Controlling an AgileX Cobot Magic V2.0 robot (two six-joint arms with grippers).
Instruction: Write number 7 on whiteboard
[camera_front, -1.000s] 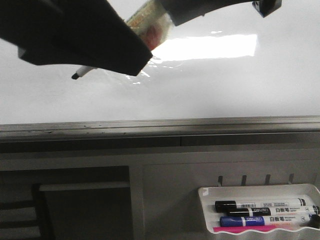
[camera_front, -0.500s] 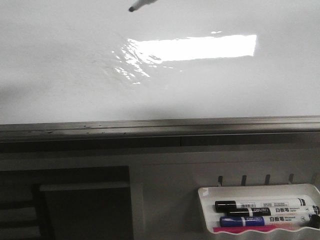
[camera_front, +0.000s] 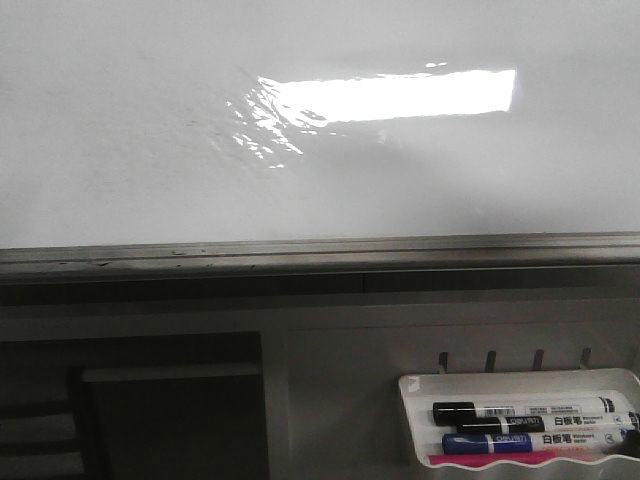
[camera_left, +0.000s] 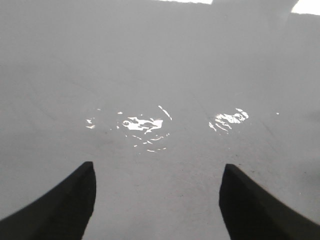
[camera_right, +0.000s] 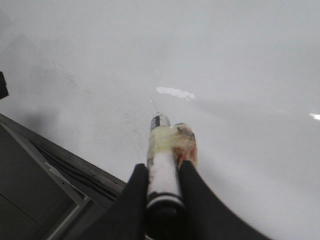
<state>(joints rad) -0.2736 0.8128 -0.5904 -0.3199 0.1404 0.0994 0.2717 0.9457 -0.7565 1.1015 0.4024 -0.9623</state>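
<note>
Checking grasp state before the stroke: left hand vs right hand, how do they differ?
The left hand is open and empty; the right hand is shut on a marker. The left faces the whiteboard squarely; the right views it obliquely, near its rail. Both have dark fingers.

You have the whiteboard (camera_front: 120, 150) face open across its whole width; its grey rail (camera_front: 320, 250) bounds your reach below; the marker tray (camera_front: 520, 425) juts out beneath, toward the right.

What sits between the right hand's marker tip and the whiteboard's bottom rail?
Only bare whiteboard, in the right wrist view, between marker and rail; no 7 visible.
</note>
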